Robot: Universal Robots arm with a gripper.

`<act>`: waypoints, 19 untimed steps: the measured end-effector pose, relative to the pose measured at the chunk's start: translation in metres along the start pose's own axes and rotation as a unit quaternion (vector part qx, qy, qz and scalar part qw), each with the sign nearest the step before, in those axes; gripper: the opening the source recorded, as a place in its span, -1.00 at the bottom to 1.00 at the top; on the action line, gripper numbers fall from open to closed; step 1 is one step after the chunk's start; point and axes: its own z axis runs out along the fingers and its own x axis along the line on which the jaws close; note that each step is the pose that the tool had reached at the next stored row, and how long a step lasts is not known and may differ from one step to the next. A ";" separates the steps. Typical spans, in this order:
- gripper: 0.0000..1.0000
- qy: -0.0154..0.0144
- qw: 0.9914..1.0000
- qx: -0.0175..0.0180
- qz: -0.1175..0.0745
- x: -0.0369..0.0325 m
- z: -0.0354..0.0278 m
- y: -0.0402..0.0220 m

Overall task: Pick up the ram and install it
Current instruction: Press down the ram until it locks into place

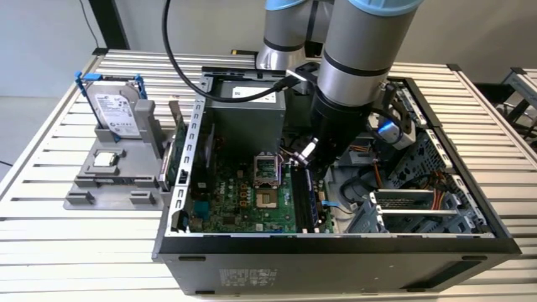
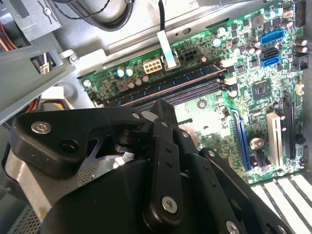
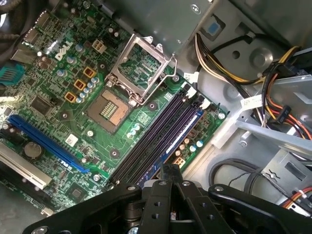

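Observation:
The ram (image 3: 181,127) is a long dark blue stick with black chips. It lies along one of the black memory slots (image 3: 153,141) on the green motherboard (image 3: 58,92) and also shows in the second wrist view (image 2: 170,82). My gripper (image 3: 169,169) is down inside the open computer case (image 1: 336,245), right over the slots (image 1: 306,198). Its black fingers are shut together with nothing between them. The tips sit at one end of the ram; I cannot tell whether they touch it. In the exterior view the gripper (image 1: 302,163) hangs beside the empty CPU socket (image 1: 265,168).
A grey fixture (image 1: 109,182) outside the case, on the exterior view's left, holds a silver hard drive in a blue frame (image 1: 113,110) and a small square CPU chip (image 1: 105,158). Cable bundles (image 3: 273,107), a drive cage (image 1: 419,211) and the power supply (image 1: 248,110) crowd the arm.

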 end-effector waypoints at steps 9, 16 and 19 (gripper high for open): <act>-1.00 0.000 1.000 -0.001 -0.023 0.0000 0.0002 0.0001; -1.00 -0.007 0.998 -0.008 -0.065 0.0001 0.0023 0.0002; -1.00 -0.009 0.996 -0.012 -0.083 0.0001 0.0038 0.0002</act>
